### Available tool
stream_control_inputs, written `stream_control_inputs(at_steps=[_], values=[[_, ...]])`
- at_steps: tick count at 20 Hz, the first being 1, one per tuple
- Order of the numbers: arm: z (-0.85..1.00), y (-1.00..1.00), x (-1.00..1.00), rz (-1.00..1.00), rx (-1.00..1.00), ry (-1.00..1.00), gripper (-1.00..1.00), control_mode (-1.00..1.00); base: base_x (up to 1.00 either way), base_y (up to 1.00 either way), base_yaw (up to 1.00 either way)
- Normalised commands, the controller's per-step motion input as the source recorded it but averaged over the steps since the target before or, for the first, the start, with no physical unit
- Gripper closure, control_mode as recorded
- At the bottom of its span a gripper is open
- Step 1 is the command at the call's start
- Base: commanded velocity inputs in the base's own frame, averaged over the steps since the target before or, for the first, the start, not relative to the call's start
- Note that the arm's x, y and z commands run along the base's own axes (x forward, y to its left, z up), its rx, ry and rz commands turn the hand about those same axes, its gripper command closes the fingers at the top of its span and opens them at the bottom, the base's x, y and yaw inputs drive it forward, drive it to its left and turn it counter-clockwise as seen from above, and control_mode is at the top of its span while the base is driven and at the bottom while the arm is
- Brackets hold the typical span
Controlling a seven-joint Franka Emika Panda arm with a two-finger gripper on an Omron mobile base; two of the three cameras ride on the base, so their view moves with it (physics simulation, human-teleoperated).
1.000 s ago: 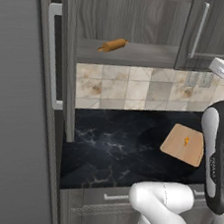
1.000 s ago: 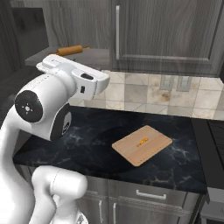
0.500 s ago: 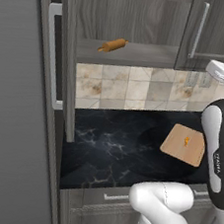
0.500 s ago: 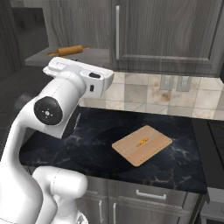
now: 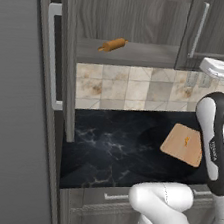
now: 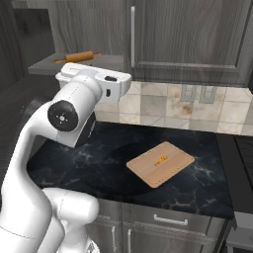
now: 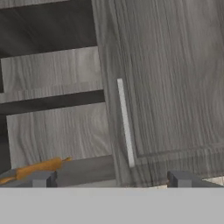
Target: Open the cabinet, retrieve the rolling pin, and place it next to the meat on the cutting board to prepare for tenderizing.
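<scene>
In the left base view, the cabinet fills the top of the frame, its left door swung out, so the rolling pin lies exposed on the lower shelf at upper centre. The cutting board sits at right centre on the black countertop, with a small orange piece, seemingly the meat, on it.

In the right base view, the pin is at upper left, above the arm; the board is at centre.

In the hand view, the gripper faces the closed right door's handle; its tips stand well apart, holding nothing. The pin is at lower left.
</scene>
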Motion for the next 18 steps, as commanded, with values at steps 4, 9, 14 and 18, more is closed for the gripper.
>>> stream_control_inputs(at_steps=[4, 9, 14, 18], values=[[0.0, -0.01, 0.33, 0.0, -0.01, 0.0, -1.0, -1.0, 0.0, 0.0, 0.0], [-0.01, -0.03, 0.26, 0.0, -0.01, -0.03, -1.0, -1.0, 0.0, 0.0, 0.0], [-0.04, -0.09, 0.35, 0.0, -0.03, 0.0, -1.0, -1.0, 0.0, 0.0, 0.0], [-0.03, -0.07, 0.36, 0.0, -0.05, -0.01, -1.0, -1.0, 0.0, 0.0, 0.0]])
